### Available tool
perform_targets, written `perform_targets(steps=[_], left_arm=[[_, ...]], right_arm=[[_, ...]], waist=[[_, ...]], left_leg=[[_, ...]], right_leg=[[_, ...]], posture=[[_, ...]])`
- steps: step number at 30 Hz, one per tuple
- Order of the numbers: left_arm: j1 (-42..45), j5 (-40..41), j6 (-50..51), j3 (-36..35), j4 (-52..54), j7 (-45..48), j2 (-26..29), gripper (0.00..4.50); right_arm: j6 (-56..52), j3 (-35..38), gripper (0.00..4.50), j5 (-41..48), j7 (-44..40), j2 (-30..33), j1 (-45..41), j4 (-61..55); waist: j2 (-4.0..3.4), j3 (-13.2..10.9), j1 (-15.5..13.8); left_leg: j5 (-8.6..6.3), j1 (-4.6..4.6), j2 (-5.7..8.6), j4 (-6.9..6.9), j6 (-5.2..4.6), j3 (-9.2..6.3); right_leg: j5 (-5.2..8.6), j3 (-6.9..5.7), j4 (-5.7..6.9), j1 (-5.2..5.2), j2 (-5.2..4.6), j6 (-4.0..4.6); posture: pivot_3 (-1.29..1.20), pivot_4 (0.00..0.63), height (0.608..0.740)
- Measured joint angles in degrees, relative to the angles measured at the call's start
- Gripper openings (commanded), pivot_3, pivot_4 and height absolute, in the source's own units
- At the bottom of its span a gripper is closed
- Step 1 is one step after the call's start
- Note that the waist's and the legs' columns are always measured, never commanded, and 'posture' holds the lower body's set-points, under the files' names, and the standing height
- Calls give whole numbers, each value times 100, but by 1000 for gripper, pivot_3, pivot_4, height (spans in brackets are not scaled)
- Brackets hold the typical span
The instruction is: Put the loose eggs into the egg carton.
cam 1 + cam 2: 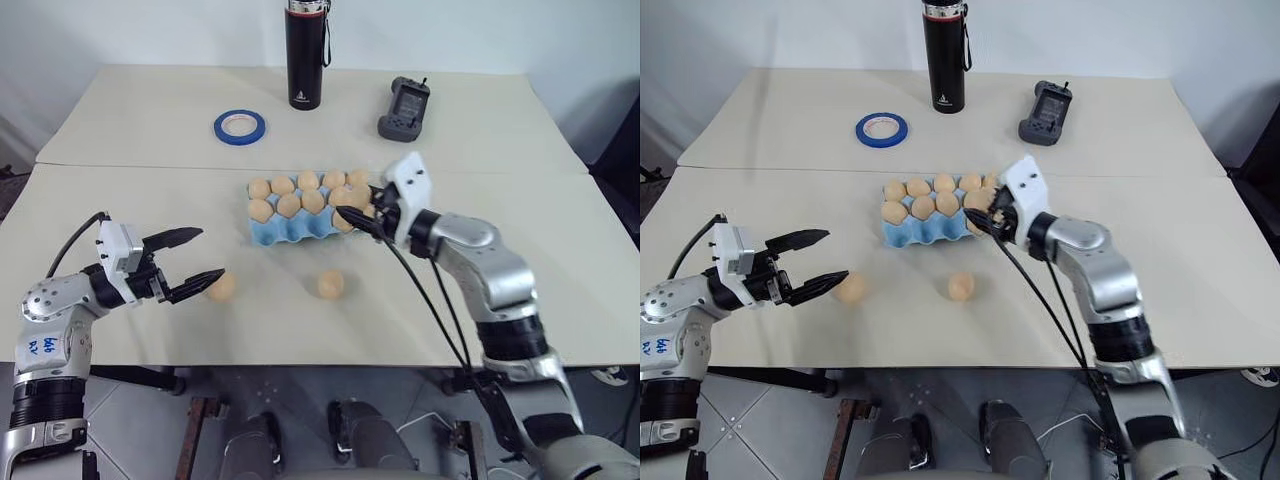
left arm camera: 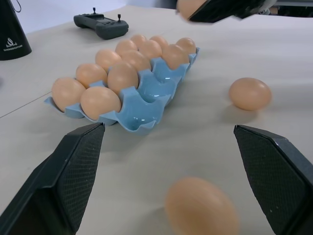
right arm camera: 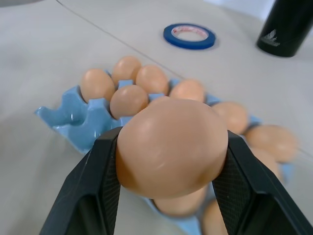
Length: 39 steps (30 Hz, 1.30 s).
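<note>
One pale tan matte egg [image 3: 172,147] pinched in the right gripper [image 1: 362,212] above the light blue moulded carton [image 1: 292,230], seemingly over filled cups, could crack another if lowered there; left gripper [image 1: 192,262] gapes empty.

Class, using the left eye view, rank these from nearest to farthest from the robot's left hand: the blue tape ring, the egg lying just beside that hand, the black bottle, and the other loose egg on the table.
1. Egg right at the left hand's fingertips.
2. Other loose egg, mid-table, below the carton.
3. Blue tape ring, farther back.
4. Black bottle, at the table's far edge.
</note>
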State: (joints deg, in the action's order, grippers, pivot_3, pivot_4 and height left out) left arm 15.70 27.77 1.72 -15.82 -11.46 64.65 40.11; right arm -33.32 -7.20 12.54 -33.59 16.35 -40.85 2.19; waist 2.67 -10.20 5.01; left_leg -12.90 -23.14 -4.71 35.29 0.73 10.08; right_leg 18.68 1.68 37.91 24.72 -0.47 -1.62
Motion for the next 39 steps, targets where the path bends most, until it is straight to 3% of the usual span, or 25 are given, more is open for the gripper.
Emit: perform_targets(steps=[7,14,18,23,31,35,39], left_arm=[[-27,0,-11,-3,113,-75,-26,4500],[-57,0,-53,-4,193,-93,-30,4500],[-56,0,-59,-3,193,-96,-32,4500],[-41,1,-98,4,167,-73,-63,4500],[-18,2,-117,-6,92,-2,-55,4500],[-24,1,-124,-72,-84,26,-36,4500],[-15,1,-176,-110,-171,83,8,4500]], right_arm=[[697,-297,2174,-433,133,-541,-446,1198],[958,-381,4459,-491,51,-641,-511,1370],[935,-380,4459,-489,-11,-606,-506,1294],[665,-169,4459,-185,-432,-25,-88,132],[464,591,4459,677,-1689,1676,1748,-1487],[523,1260,4459,1129,-2446,2486,2830,-1741],[734,1723,4459,1320,-2900,2879,3427,-1734]], waist=[[0,0,20],[0,0,26],[-1,0,34],[-1,0,-5],[0,0,-40],[0,0,-27],[0,0,7]], left_leg=[[2,-4,0,1,5,5],[3,-4,-1,1,7,4],[3,-4,-1,1,7,3],[0,-5,-1,-2,6,2],[-9,-2,2,-2,-9,-3],[-17,8,1,-2,-23,-6],[-11,21,1,-2,-26,-6]], right_leg=[[-1,1,5,5,1,-3],[-1,1,5,5,1,-3],[-1,1,6,6,1,-3],[0,0,-4,4,-1,-3],[0,-2,-9,-5,-2,-4],[1,-2,-9,-12,2,-4],[-1,1,-2,-18,4,-3]], posture=[[0,150,740],[0,150,740],[0,150,740],[0,150,740],[0,150,740],[0,150,740],[0,150,740]])
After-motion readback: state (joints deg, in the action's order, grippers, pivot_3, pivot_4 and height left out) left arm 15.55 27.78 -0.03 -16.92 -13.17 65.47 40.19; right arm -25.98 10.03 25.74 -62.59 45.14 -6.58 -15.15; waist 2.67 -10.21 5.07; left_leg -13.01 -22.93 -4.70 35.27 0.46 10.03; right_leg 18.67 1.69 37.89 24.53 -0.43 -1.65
